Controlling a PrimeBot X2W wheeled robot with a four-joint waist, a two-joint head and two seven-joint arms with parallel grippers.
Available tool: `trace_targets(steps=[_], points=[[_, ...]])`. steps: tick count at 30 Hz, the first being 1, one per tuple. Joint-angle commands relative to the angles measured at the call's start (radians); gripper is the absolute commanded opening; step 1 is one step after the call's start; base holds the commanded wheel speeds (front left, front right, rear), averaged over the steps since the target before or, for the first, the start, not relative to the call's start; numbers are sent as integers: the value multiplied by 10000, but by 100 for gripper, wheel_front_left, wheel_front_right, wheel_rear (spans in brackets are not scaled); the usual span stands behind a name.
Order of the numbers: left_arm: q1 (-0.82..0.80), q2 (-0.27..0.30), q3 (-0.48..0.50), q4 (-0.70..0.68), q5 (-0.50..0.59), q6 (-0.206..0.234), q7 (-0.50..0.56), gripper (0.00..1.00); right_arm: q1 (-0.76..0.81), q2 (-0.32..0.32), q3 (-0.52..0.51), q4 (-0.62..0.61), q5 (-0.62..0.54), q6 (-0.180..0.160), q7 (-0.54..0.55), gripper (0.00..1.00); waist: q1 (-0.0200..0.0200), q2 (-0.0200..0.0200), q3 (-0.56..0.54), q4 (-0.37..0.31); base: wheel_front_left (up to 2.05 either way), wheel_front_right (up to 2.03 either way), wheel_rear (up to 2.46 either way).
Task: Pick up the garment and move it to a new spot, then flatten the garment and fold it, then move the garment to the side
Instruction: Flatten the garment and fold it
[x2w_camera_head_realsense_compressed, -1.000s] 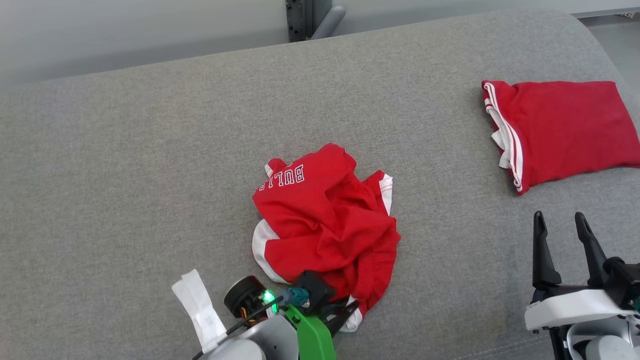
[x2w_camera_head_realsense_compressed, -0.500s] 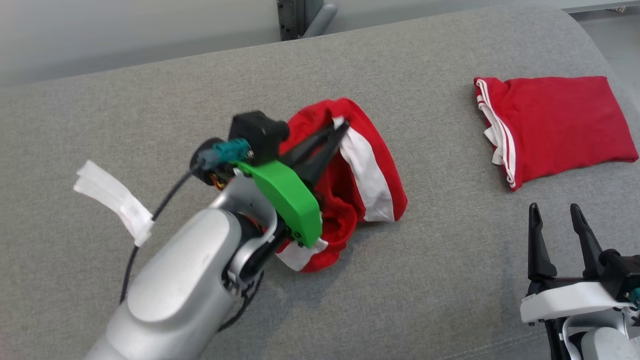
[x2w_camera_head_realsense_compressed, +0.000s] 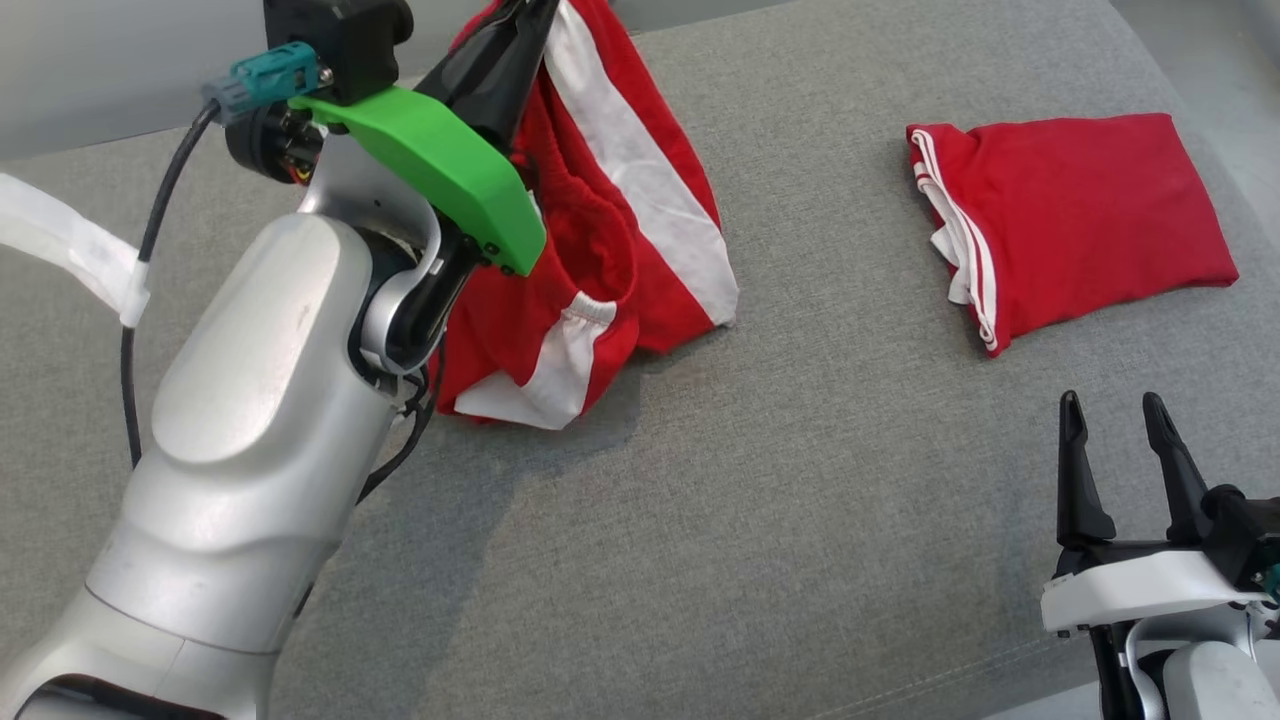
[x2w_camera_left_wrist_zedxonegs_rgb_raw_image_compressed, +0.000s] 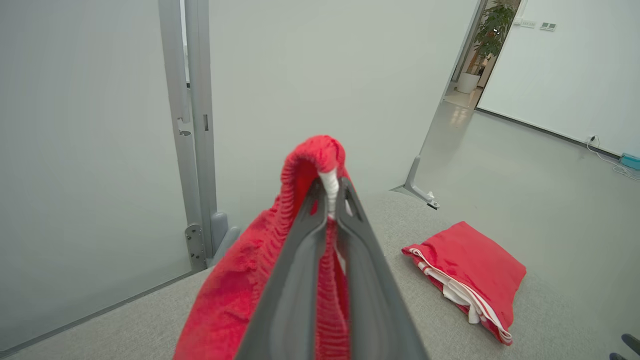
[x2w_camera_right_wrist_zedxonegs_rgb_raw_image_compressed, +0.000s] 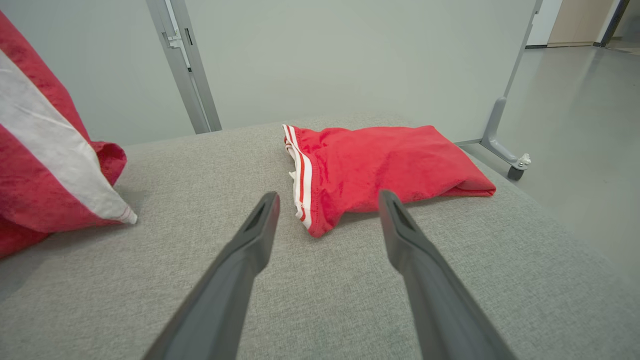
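Left gripper (x2w_camera_left_wrist_zedxonegs_rgb_raw_image_compressed: 330, 192) is clamped on the shorts (x2w_camera_head_realsense_compressed: 610, 240) at the waistband and has yanked them up off the couch (x2w_camera_head_realsense_compressed: 800, 520), low end seemingly still touching. Right gripper (x2w_camera_head_realsense_compressed: 1112, 425) idles, fingers apart. Pickup looks done, relocating's next.

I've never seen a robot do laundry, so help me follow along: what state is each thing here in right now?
red garment: crumpled, hanging from the left end effector, lower end touching the grey cushion.
left end effector: shut on the red garment's edge.
folded garment: lying folded on the grey cushion, untouched.
right end effector: open, empty, apart from both garments.
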Motion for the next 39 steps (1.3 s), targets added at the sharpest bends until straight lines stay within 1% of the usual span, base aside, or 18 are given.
trace_targets(steps=[1,4,7,9,12,14,15,17,19,21,22,25,30,33,39], points=[[-265,-44,8,66,-61,-104,-139,0,-96,-12,-30,-15,55,2,-27,100,-1,0,31,1,0,0,0],[-385,-171,65,84,-263,-217,-390,0,-97,-10,-85,-23,-1,2,-25,100,-1,0,24,62,0,0,0],[-243,-289,128,-204,-529,-333,-674,0,-44,-10,-152,-19,-70,2,-27,100,-1,0,-35,235,0,0,0],[122,-326,175,-561,-896,-374,-835,0,55,-10,-161,-6,-109,2,-27,100,-1,0,-110,378,0,0,0],[1076,-149,266,-1396,-1437,-421,-1005,0,147,-13,-192,15,-148,2,-25,100,-1,0,-250,571,0,0,0],[2069,197,373,-2087,-1742,-407,-1039,0,221,-12,-208,33,-149,2,-26,100,-1,0,-346,712,0,0,0],[2692,389,455,-2432,-1938,-307,-1060,0,285,-15,-245,31,-147,2,-25,100,-1,0,-395,810,0,0,0],[4035,887,572,-2978,-2127,-11,-1029,0,404,-9,-254,42,-193,2,-25,100,-1,0,-488,1015,0,0,0],[5382,1225,736,-3303,-2426,319,-1082,0,497,-20,-367,29,-263,2,-26,100,-1,0,-558,1267,0,0,0],[6484,1657,968,-3400,-2600,606,-1207,0,561,-13,-403,18,-321,2,-25,100,-1,0,-590,1502,0,0,0],[6960,1778,1047,-3359,-2717,714,-1257,0,583,-15,-427,-7,-370,2,-25,100,-1,0,-599,1644,0,0,0],[7968,2073,1220,-2852,-2901,798,-1403,0,617,-13,-450,-19,-502,2,-26,100,-1,0,-618,2094,0,0,0],[8446,1905,1113,-1654,-3511,41,-1408,0,474,-15,-319,40,-715,2,-26,100,-1,0,-732,2676,0,0,0],[8455,1726,962,-1092,-3922,-268,-1345,0,479,-20,-266,78,-773,0,-26,100,-1,0,-827,2869,0,0,0],[8229,1655,833,-402,-4404,-483,-1488,0,641,-18,-234,95,-814,2,-25,100,-1,0,-836,3029,0,0,0]])
